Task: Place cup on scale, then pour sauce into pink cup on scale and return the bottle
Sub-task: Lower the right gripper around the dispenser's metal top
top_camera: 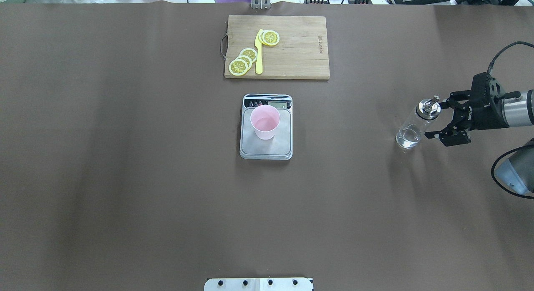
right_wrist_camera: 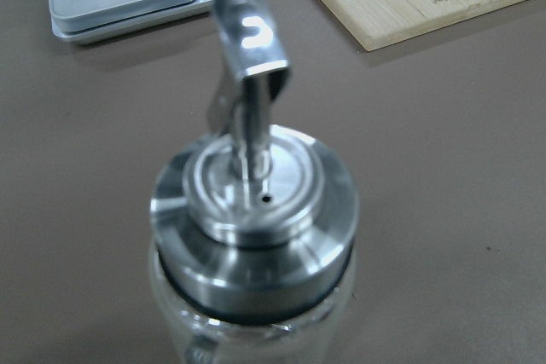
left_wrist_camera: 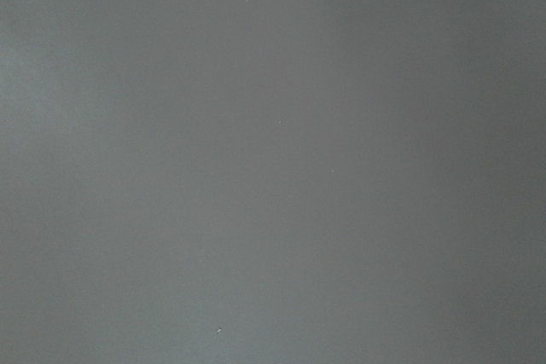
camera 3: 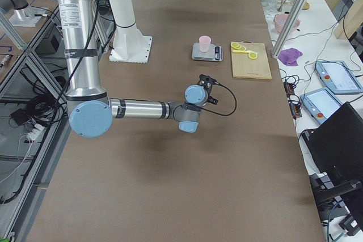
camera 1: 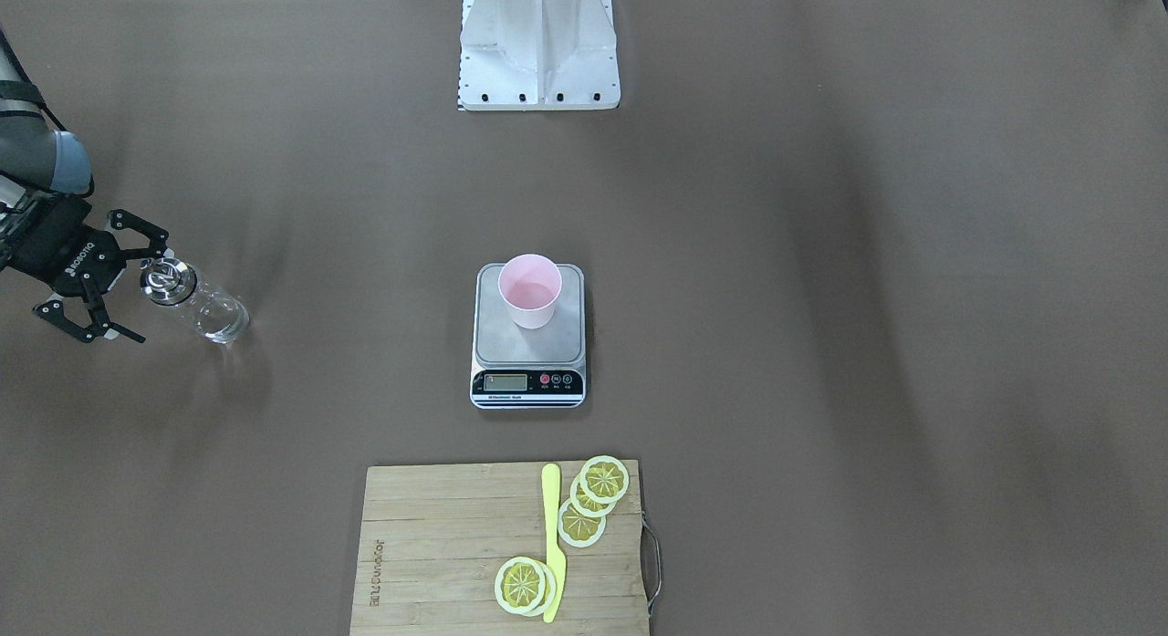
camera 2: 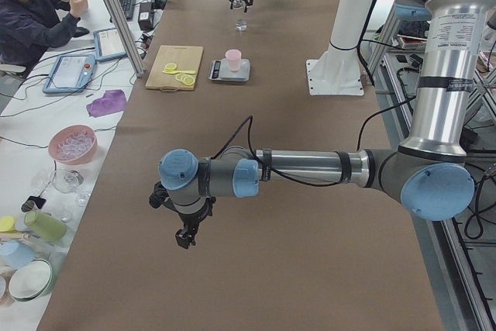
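Observation:
The pale pink cup (camera 1: 529,289) stands upright on the scale (camera 1: 529,349) at the table's middle; both also show in the overhead view, the cup (top_camera: 265,122) on the scale (top_camera: 267,148). The clear glass bottle (camera 1: 208,309) with its metal cap and spout (right_wrist_camera: 256,202) stands upright on the table, far to the robot's right of the scale. A little clear liquid shows at the bottle's bottom (top_camera: 406,138). My right gripper (top_camera: 434,118) is open, its fingers wide apart on either side of the cap, not touching it. My left gripper (camera 2: 184,234) hangs over bare table; I cannot tell whether it is open.
A wooden cutting board (camera 1: 438,545) with lemon slices (camera 1: 602,479) and a yellow knife (camera 1: 552,536) lies on the far side of the scale from the robot. The robot's white base (camera 1: 538,43) stands at the near table edge. An operator (camera 2: 35,13) sits beyond the table's far side.

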Robot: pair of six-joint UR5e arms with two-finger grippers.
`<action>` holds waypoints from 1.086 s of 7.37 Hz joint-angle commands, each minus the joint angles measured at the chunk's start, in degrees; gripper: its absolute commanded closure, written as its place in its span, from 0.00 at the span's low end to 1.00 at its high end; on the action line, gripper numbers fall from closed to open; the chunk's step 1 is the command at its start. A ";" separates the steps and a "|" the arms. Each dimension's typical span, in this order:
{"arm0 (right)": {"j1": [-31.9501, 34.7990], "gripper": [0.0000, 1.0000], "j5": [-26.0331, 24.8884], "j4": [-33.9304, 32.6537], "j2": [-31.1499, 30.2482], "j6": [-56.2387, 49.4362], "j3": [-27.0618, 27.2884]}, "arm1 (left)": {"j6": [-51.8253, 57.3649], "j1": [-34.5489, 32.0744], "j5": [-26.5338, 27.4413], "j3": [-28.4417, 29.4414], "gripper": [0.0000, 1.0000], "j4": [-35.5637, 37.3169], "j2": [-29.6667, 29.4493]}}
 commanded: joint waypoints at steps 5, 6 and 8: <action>-0.78 0.01 0.10 14.85 0.45 3.29 -8.11 | -0.10 0.00 0.00 -0.23 0.02 0.00 -0.34; -0.87 0.01 0.10 14.94 0.45 3.90 -8.11 | -0.10 0.00 0.00 -0.23 0.02 0.00 -0.34; -0.87 0.01 0.10 15.12 0.45 3.91 -8.11 | -0.10 0.00 0.00 -0.23 0.02 0.00 -0.34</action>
